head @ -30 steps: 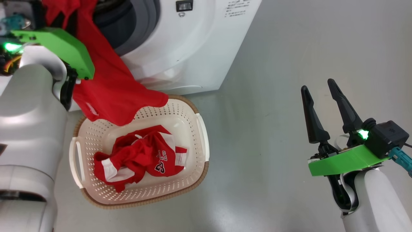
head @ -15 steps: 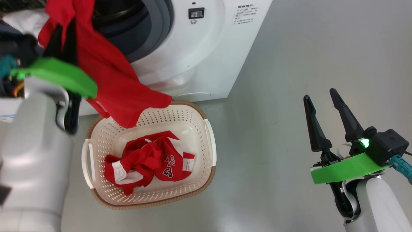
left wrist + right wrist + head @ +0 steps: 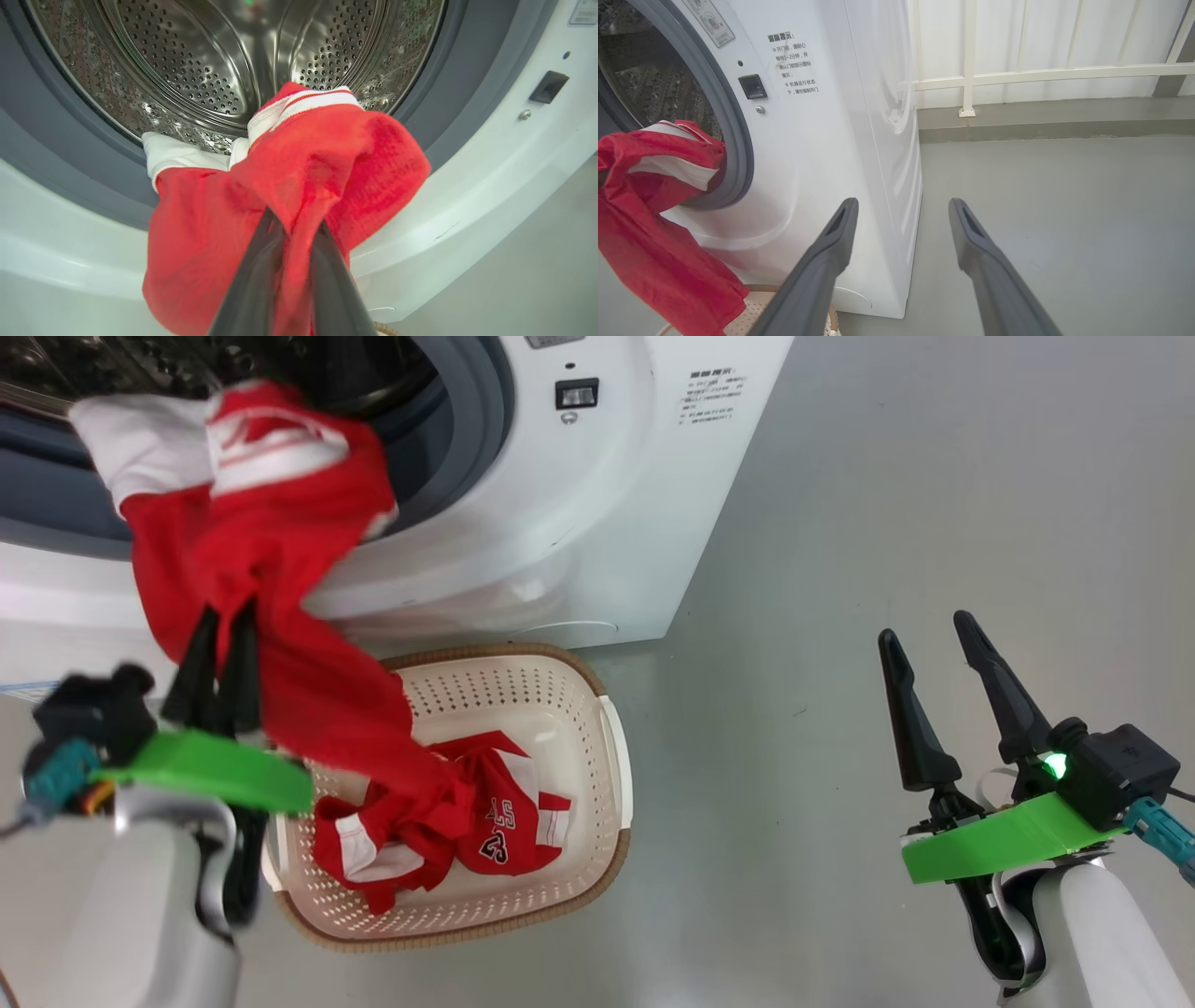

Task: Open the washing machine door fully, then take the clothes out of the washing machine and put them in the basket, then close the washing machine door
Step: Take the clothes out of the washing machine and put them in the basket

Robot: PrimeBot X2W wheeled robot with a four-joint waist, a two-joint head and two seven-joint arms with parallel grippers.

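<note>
Left gripper [image 3: 227, 616] clamped on red garment [image 3: 271, 523], which trails from washing machine [image 3: 579, 523] past it into basket [image 3: 560, 695]. Right gripper [image 3: 923, 625] spread, empty.

A: Arms' look?
B: Pale grey rounded forearm [image 3: 1092, 933], bright green flat wrist plate [image 3: 999, 840], black camera box [image 3: 1120, 770] w/ green LED [image 3: 1055, 765], teal cable plug [image 3: 1158, 821].
A: And right gripper [image 3: 923, 627]?
B: Two long dark tapered fingers [image 3: 910, 728], matte.
</note>
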